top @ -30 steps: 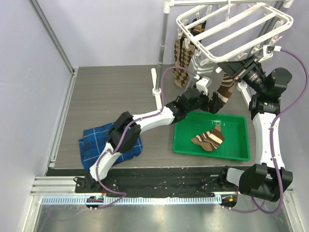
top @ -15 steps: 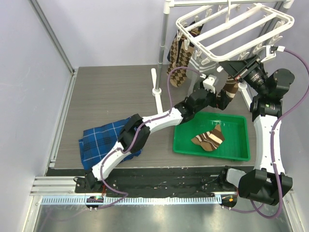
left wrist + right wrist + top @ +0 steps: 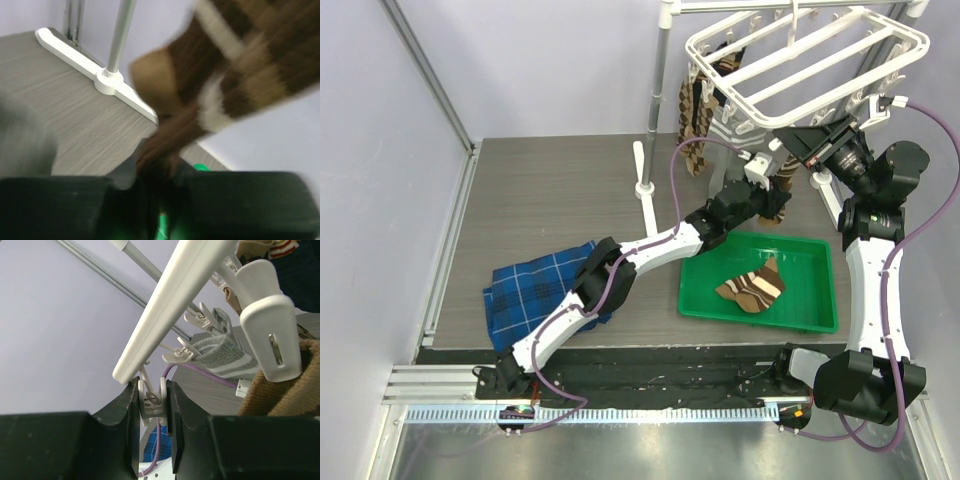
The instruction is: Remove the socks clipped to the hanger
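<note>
The white hanger (image 3: 810, 60) hangs at the top right. A brown argyle sock (image 3: 693, 105) and a grey banded sock (image 3: 735, 130) are clipped along its left side. A brown cream-striped sock (image 3: 240, 65) hangs from it, and my left gripper (image 3: 160, 185) is shut on its lower end; this view is blurred. In the top view that gripper (image 3: 775, 200) covers most of the sock. My right gripper (image 3: 152, 405) is shut on a small white clip (image 3: 151, 399) under the frame's bar (image 3: 175, 305). A larger clip (image 3: 270, 325) pinches brown fabric (image 3: 285, 395).
A green tray (image 3: 820, 305) below the hanger holds a loose brown striped sock (image 3: 750, 287). The metal pole stand (image 3: 656, 90) rises at the back, its white foot (image 3: 642, 185) on the table. A folded blue plaid cloth (image 3: 535, 290) lies at the front left.
My left arm stretched further right and up to the hanging striped sock, and its jaws went from open to shut on it. The right gripper has stayed on its clip.
</note>
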`<state>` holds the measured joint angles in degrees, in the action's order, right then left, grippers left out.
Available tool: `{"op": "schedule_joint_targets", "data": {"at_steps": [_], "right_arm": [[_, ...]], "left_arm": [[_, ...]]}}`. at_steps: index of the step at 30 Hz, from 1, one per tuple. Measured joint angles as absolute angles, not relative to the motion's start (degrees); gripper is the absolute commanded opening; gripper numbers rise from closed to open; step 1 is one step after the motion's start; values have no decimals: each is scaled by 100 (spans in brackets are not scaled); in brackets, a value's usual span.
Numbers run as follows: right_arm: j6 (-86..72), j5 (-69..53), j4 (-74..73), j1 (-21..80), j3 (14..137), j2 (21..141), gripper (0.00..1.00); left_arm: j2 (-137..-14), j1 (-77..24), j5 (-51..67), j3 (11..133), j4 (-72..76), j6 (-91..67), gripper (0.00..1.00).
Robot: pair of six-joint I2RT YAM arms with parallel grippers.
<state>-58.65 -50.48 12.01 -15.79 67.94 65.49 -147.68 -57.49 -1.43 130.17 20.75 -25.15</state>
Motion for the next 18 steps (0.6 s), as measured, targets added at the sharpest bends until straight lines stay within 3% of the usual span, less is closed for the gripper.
{"op": "schedule_joint_targets", "data": {"at_steps": [4, 5, 7, 10, 18], "right_arm": [[-5859, -5043, 1131, -1579, 6794, 6549, 17], [-5857, -5041, 1105, -1579, 6794, 6549, 26], [-5822, -5033, 1044, -1579, 6794, 6549, 36], [-5596, -4967, 733, -1581, 6862, 6549, 68], [-4346, -5214, -434, -2213, 7306, 6523, 72]], "left_arm": [[-14748, -5752, 38, 12971, 2082, -2565, 2], [-14689, -5752, 110, 12840, 2117, -2622, 0], [-14497, -5749, 261, 12508, 2119, -2738, 0], [-14171, -5739, 567, 12036, 2121, -2965, 0], [-12960, -5730, 1439, 10654, 2224, -3573, 0]]}}
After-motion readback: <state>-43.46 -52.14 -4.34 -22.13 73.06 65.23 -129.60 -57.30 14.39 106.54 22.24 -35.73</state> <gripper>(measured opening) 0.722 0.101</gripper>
